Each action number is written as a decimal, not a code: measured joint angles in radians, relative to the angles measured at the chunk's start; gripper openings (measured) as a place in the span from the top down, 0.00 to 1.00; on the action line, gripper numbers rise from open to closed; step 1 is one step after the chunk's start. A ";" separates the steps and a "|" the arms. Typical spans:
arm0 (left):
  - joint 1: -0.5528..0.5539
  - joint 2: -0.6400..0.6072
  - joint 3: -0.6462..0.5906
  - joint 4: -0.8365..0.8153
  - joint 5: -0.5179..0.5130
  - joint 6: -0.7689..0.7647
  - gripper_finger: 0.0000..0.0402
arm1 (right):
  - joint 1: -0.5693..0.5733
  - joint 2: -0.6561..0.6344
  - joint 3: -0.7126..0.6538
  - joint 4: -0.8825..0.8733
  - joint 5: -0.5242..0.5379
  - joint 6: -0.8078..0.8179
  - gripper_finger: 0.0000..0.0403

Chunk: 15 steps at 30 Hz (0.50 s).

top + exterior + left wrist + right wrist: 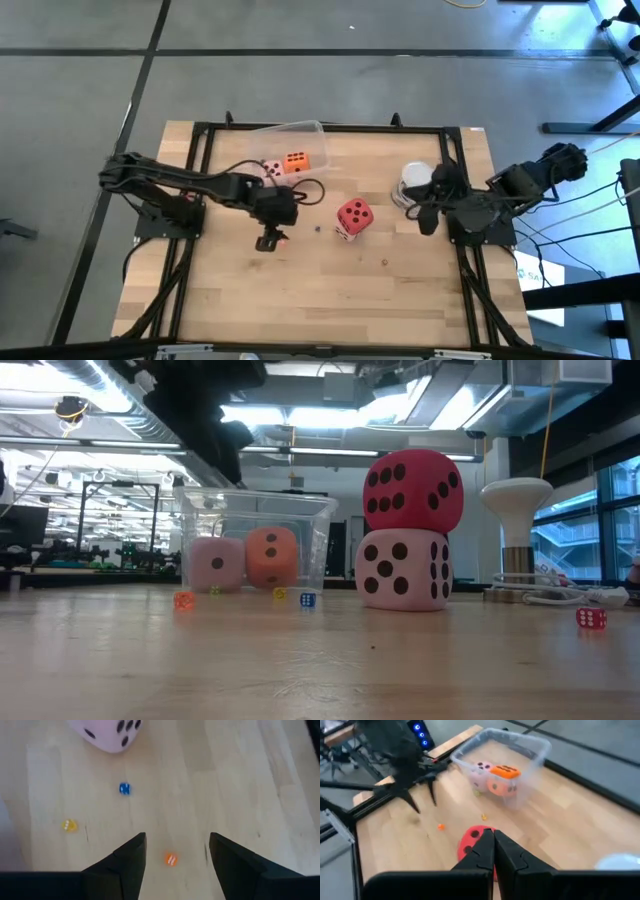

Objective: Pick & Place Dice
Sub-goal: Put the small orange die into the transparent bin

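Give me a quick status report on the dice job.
Left gripper fingers open, empty, over tiny orange die. Right gripper shut, moving. Red die stacked on pale pink die.

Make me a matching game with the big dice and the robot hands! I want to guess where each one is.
Things:
1. red die
2. orange die
3. left gripper
4. right gripper

Places or states:
A. inside the clear tub, next to a pink die
B. fingers shut, moving over the table's right side
C. stacked on top of the pale pink die
D. fingers open over the wood above a tiny orange die

Right pairs: 1-C, 2-A, 3-D, 4-B
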 joint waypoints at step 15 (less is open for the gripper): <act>-0.038 -0.028 -0.237 0.186 -0.091 0.130 0.44 | 0.028 -0.243 -0.470 0.615 -0.231 -0.291 0.99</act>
